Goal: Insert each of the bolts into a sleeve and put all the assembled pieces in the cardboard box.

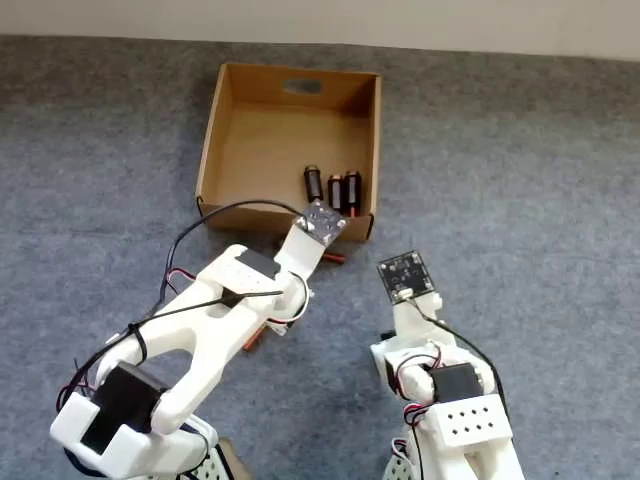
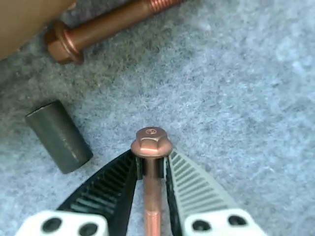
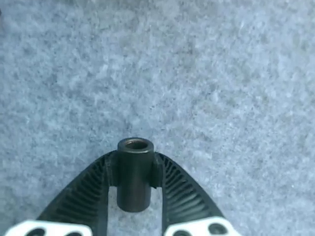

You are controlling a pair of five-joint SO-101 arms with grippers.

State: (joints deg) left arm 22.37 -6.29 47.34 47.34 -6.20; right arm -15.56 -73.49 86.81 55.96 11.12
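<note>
Left gripper fingers clamp a bolt, shank end cut off. Right gripper fingers clamp a sleeve. Cardboard box, 12 o'clock, holds three assemblies at its 5 o'clock corner.

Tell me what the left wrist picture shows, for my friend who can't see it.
The jaws are shut on a copper bolt, with its hex head at the jaw tips. On the grey carpet beyond it lie a dark sleeve and a second copper bolt, apart from each other.
</note>
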